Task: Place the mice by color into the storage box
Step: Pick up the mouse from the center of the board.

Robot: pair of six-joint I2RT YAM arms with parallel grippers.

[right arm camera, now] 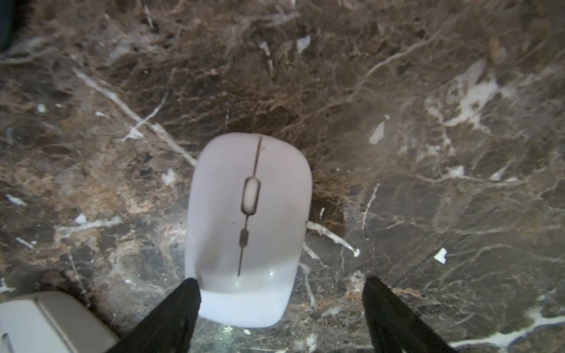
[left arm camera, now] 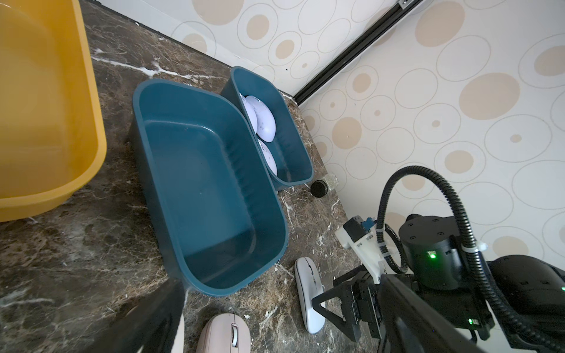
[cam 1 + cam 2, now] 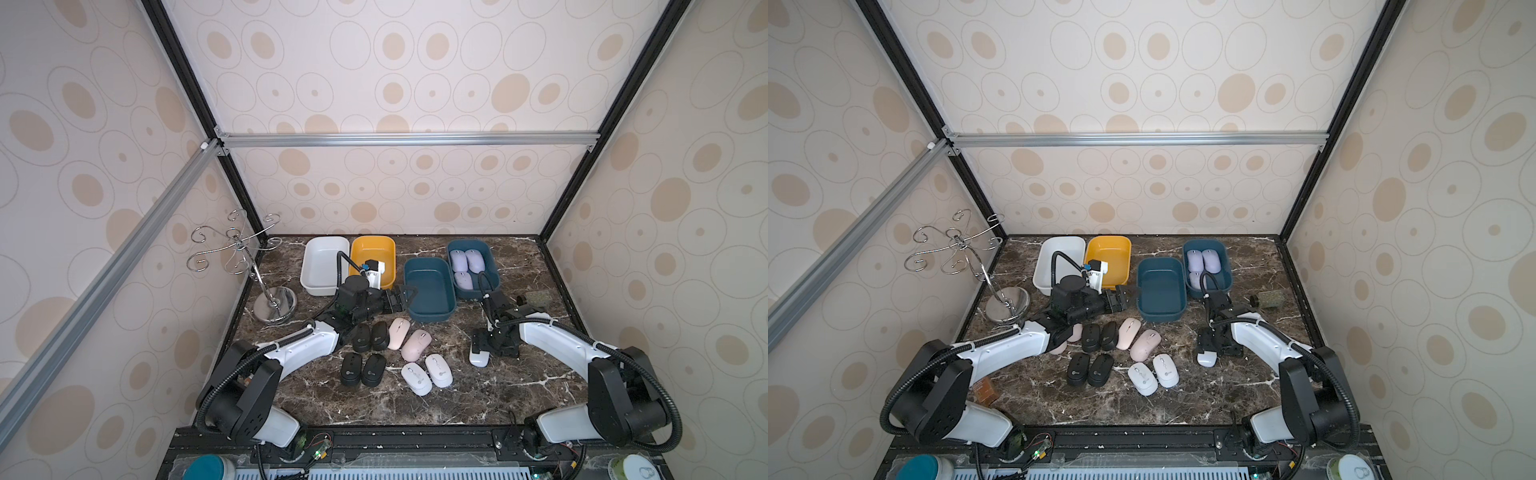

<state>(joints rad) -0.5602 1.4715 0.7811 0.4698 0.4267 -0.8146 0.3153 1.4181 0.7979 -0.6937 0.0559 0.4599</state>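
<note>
My right gripper [image 1: 281,293] is open just above a white mouse [image 1: 247,229] that lies on the marble table [image 3: 457,399]. One fingertip [image 1: 183,302] is at the mouse's side and the other stands well clear. My left gripper [image 3: 397,300] hovers open and empty beside the empty teal box [image 3: 430,266]. Three lavender mice [image 3: 467,264] lie in the far teal box [image 3: 494,266]. Several black mice [image 3: 365,353], two pink mice [image 3: 409,338] and two white mice [image 3: 428,374] lie in the middle of the table. Two more pink mice [image 3: 1074,332] peek out under my left arm.
A white box [image 3: 309,266] and a yellow box [image 3: 376,249] stand at the back left. A chrome hook stand [image 3: 274,305] is at the far left. A small dark jar [image 3: 536,297] lies at the back right, near the wall.
</note>
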